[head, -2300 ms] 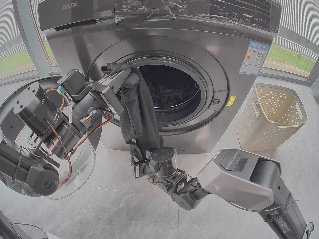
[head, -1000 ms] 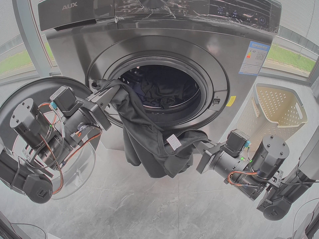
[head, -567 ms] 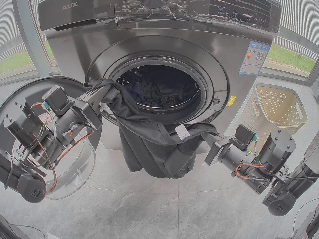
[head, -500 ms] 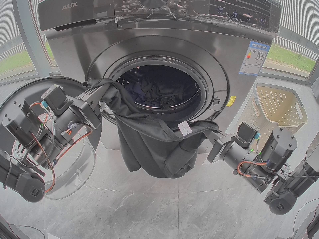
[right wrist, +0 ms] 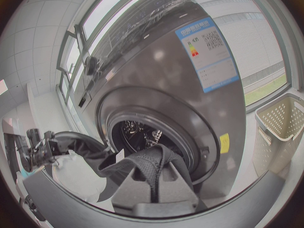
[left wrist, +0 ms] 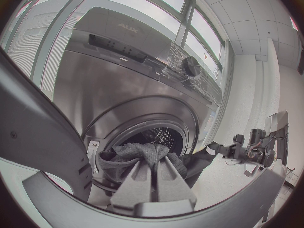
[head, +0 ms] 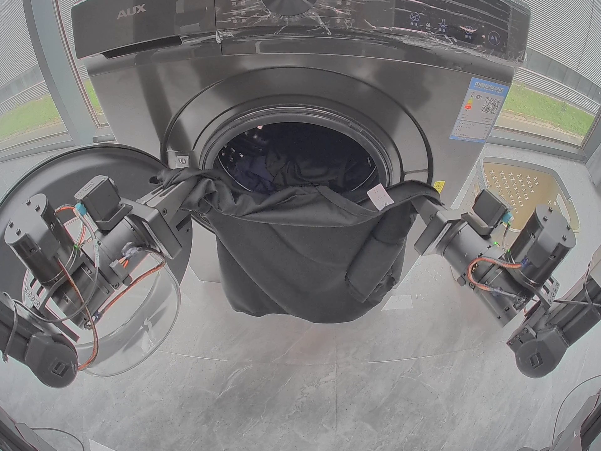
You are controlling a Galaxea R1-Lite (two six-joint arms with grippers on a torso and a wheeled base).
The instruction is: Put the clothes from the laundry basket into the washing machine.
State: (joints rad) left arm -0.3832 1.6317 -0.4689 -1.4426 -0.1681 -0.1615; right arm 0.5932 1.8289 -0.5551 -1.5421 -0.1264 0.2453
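Holding a dark garment (head: 294,245) stretched wide across the front of the washing machine (head: 325,82), slung like a hammock just outside the drum opening (head: 294,151) and not yet inside. Left hand (head: 179,189) pinched closed on one bunched end, close to the open door (head: 62,176); right hand (head: 424,205) pinched closed on the other end, on the laundry basket (head: 532,202) side. Other clothes (head: 307,167) already lying in the drum.

Likely trouble from here:

- Spread looks about as wide as the opening itself. Pushing forward like this would probably press cloth flat against the rim instead of feeding it through.
- Hanging belly sags well below the opening's lower lip. Could snag there, or trail outside and later get trapped by the door.
- Both grips sit on thin folds only. Any further pulling apart risks a slip, with that end dropping to the floor (head: 313,377).
- Letting go before most of the cloth is past the lip would probably let its weight drag everything back out.
- Little room beside the door on the left; a careless swing could knock it.
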